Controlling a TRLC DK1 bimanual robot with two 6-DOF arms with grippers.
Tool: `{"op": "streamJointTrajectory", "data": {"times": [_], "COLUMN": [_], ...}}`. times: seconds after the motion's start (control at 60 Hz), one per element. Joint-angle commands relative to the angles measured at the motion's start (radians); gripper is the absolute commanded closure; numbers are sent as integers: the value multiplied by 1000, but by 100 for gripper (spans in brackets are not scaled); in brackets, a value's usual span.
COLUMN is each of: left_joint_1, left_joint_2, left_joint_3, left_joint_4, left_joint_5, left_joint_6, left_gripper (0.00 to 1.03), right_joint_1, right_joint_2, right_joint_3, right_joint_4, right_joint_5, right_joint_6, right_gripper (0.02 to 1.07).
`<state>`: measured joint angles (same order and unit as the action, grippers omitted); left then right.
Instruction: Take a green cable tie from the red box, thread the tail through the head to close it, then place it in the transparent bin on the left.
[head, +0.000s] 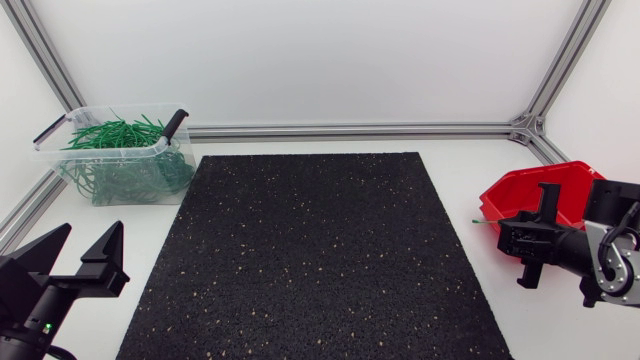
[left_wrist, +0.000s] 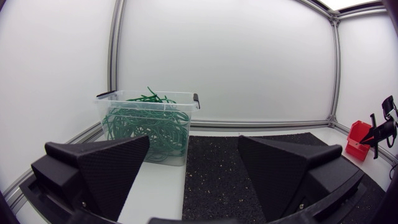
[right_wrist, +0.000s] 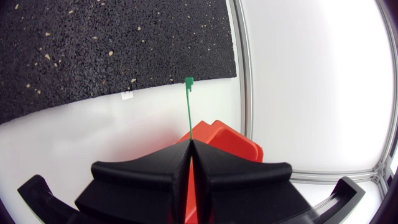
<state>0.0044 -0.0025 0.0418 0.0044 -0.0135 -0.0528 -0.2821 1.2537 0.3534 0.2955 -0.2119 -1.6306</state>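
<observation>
The right end effector (right_wrist: 191, 144) is pinched narrow on a green tie (right_wrist: 188, 106). Its two fingers meet on the strap from both sides, above the red box (right_wrist: 225, 140) at the surface's right edge. The tie juts straight ahead of the fingertips, out past the box rim, with its square head (right_wrist: 188, 81) at the free end over bare surface just short of the mat (head: 310, 260). Held near the head like this, the head stays exposed, which I judge suits handing it to the other arm for threading. The head view agrees: the tie (head: 486, 220) pokes from the box (head: 530, 190) toward the mat's right edge. The left end effector (head: 75, 252) sits at the surface's near-left corner, fingers spread wide and holding nothing, well apart from the tie. The bin (head: 150, 165) stands at the far-left corner, ahead of that effector, already holding a heap of green ties. Judging by this, the pick is in hand and the closing not yet begun.
</observation>
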Motion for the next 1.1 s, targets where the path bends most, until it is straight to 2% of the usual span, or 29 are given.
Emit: {"op": "streamJointTrajectory", "data": {"times": [0.0, 0.133, 0.217, 0.433, 0.783, 0.967, 1.083], "left_joint_1": [-7, -11, -6, -15, -7, -11, 11], "left_joint_2": [-7, -7, -10, -10, -5, 128, 245], "left_joint_3": [-39, -39, -40, -39, -11, 82, 158], "left_joint_4": [-21, -21, -18, -21, 35, 28, 6], "left_joint_5": [-3, -3, -3, -5, -5, 1, 84], "left_joint_6": [-18, -18, -18, -19, -12, -78, -119], "left_gripper": [4, 4, 4, 4, 4, 4, 4], "right_joint_1": [15, 41, 47, 130, 270, 337, 368], "right_joint_2": [-59, -108, -134, -137, -22, 81, 110], "right_joint_3": [82, 229, 346, 542, 903, 1015, 1024], "right_joint_4": [-98, -338, -515, -779, -1230, -1394, -1403], "right_joint_5": [5, -3, -49, -76, -218, -331, -377], "right_joint_6": [63, 186, 273, 428, 647, 756, 824], "right_gripper": [101, 101, 101, 101, 101, 101, 101]}}
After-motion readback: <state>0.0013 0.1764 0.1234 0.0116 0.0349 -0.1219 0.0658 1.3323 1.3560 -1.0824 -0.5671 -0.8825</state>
